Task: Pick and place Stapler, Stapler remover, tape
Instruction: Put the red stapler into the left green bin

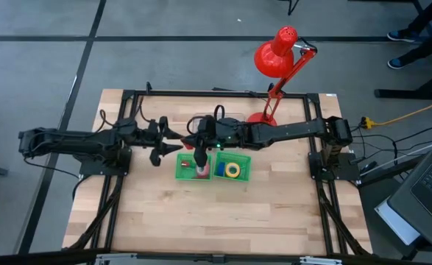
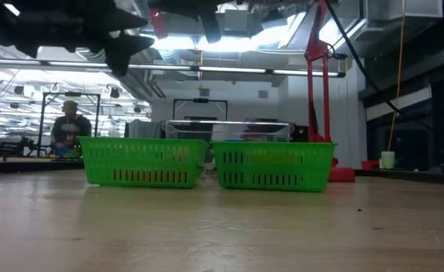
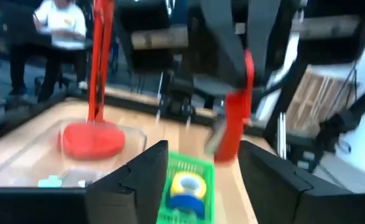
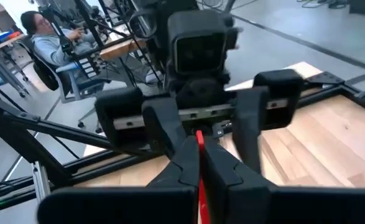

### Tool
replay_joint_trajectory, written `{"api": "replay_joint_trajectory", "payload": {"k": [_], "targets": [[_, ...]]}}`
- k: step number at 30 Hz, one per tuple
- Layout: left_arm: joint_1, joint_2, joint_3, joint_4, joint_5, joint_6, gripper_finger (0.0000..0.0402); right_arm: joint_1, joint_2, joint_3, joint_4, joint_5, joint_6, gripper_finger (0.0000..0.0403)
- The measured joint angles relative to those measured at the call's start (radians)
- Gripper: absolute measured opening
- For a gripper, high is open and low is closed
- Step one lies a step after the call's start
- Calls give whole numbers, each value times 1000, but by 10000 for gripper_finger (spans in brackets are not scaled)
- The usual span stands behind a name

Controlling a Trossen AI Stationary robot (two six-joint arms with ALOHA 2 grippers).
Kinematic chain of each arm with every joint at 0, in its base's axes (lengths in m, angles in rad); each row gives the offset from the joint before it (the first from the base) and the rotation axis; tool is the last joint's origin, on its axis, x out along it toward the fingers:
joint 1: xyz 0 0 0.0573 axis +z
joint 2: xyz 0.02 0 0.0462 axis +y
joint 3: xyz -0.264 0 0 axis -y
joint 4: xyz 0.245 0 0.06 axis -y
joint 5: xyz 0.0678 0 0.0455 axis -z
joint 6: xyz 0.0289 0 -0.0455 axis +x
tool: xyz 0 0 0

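Note:
A red stapler [image 3: 234, 121] is in my right gripper [image 4: 199, 167], which is shut on it over the left green basket [image 1: 183, 168]. The right green basket [image 1: 242, 160] holds a yellow tape roll [image 1: 233, 170] and a blue one [image 3: 183, 202]. My left gripper [image 3: 201, 186] is open and stands in the air just left of the left basket [image 2: 142, 162], facing the stapler. Something small, red and white, shows in the left basket [image 1: 201, 174]; I cannot tell what it is. No stapler remover can be made out. My right gripper pinches the stapler between its two fingers at its upper end [image 3: 248, 65]; the right wrist view shows a thin red strip [image 4: 199, 142] between the fingertips. The fingers come from the right, nearly level. The stapler is lifted clear and hangs below them over the left basket.
A red desk lamp [image 1: 277, 53] stands behind the baskets with its base [image 3: 90, 138] just right of a clear tray [image 2: 229, 130] at the far side. Bare wooden table [image 1: 223, 221] lies in front of the baskets. A person [image 2: 70, 125] sits in the room beyond.

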Motion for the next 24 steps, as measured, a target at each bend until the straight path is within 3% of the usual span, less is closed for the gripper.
{"api": "replay_joint_trajectory", "payload": {"k": [6,12,18,24], "targets": [[8,58,2,179,6,17,223,-3,0,0,7,13,-15,0],[8,95,2,262,6,-1,219,-3,0,0,40,16,-29,0],[7,106,2,308,7,-2,181,-7,0,0,48,16,-35,0],[7,106,2,307,7,-3,112,-16,0,0,58,16,-53,0]]}}
